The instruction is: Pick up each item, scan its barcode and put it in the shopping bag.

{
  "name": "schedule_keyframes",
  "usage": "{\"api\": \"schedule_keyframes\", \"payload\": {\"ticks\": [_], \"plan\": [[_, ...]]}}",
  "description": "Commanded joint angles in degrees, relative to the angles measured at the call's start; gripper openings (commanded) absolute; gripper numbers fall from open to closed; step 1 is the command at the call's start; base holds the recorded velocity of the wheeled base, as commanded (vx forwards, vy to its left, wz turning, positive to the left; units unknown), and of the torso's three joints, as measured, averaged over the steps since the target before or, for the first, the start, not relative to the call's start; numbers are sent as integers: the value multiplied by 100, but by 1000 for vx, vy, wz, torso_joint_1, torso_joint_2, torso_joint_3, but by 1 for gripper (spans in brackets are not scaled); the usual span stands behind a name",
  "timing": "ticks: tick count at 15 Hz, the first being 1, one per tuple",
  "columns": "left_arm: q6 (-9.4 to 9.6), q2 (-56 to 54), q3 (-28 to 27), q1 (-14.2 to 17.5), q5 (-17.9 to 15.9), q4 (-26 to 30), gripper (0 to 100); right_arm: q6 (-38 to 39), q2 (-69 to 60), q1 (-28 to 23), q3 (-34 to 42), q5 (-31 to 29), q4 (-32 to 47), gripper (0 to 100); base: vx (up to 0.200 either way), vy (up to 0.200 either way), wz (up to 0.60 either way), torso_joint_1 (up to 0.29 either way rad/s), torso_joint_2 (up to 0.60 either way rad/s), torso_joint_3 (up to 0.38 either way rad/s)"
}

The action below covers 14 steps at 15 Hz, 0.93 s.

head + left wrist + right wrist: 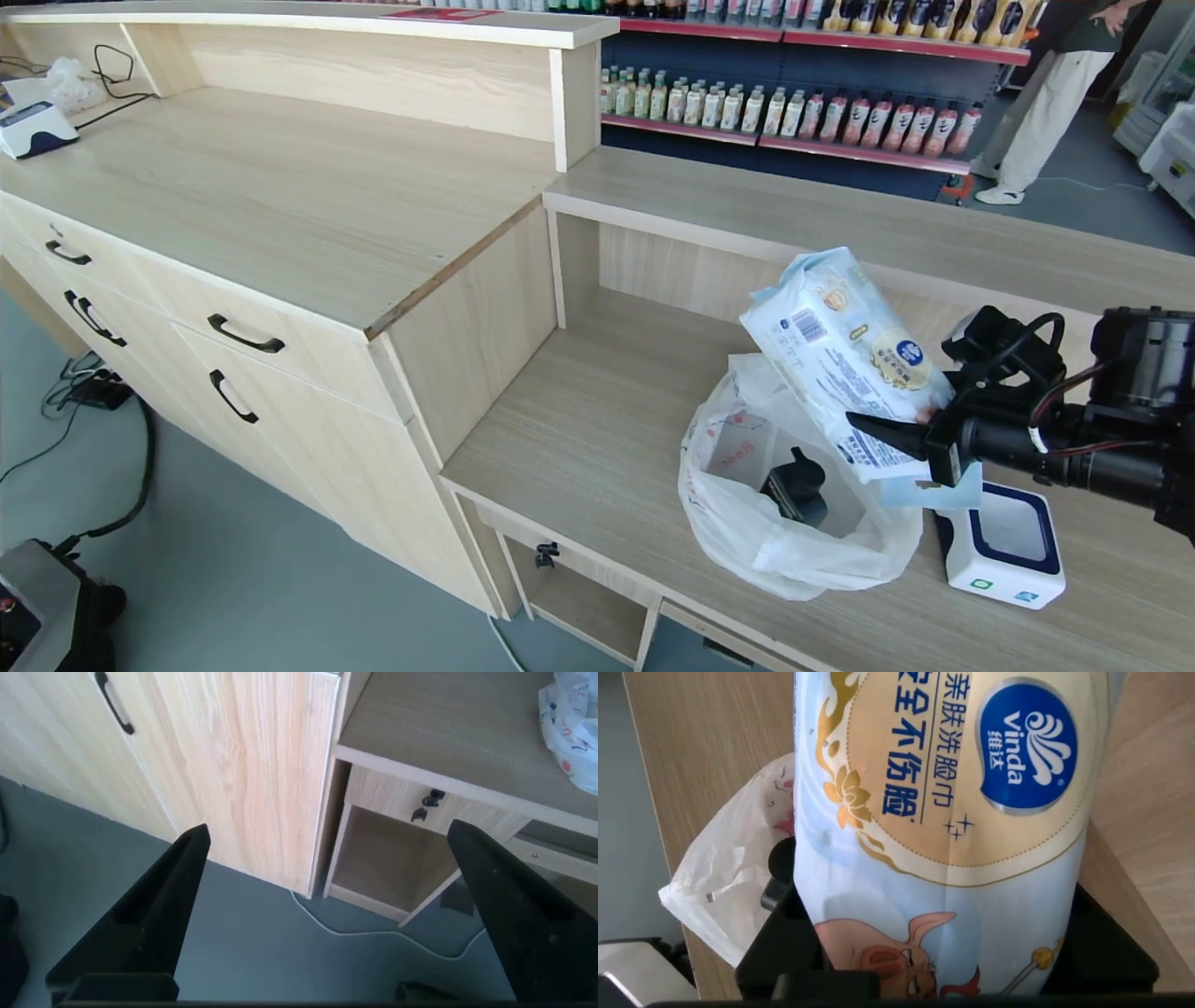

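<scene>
The worktop [597, 439] carries everything I care about, and I take my bearings from the shopping bag [747, 532], which slumps on it with its mouth open upward. The soft pack of tissues [840, 359] is held in the air just above the bag's mouth, tilted, with its barcode [808, 327] at the raised end facing up toward my head camera. The scanner [1004, 546] stands on the worktop just beside the bag, on my right of it and under my right arm. My right tool [910, 431] is closed on the pack's lower end, with the pack squeezed between its two fingers. My left tool [327, 835] hangs well apart from the bag, low in front of the worktop over the floor, its fingers spread wide with nothing between them. A small dark item [795, 485] already lies inside the bag. I judge this pack to be between scan and bagging, though I cannot tell whether the scan has happened. If not, the barcode needs turning toward the scanner; if so, I must lower the pack squarely into the mouth, clear of the limp rim, then let go.
</scene>
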Motion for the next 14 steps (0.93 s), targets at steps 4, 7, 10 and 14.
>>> {"api": "schedule_keyframes", "payload": {"ticks": [4, 7, 10, 14], "plan": [[-2, -2, 0, 0, 0, -1, 100, 186, 434, -181, -242, 3, -125, 0, 0, 0, 0, 0, 0, 0], [-2, -2, 0, 0, 0, -1, 100, 766, 908, -392, -382, 12, -521, 0, 0, 0, 0, 0, 0, 0], [-2, -2, 0, 0, 0, -1, 100, 863, 1277, -506, -242, 47, -749, 0, 0, 0, 0, 0, 0, 0], [-2, 6, 0, 0, 0, -1, 100, 854, 1646, -576, -171, 47, -907, 0, 0, 0, 0, 0, 0, 0]]}}
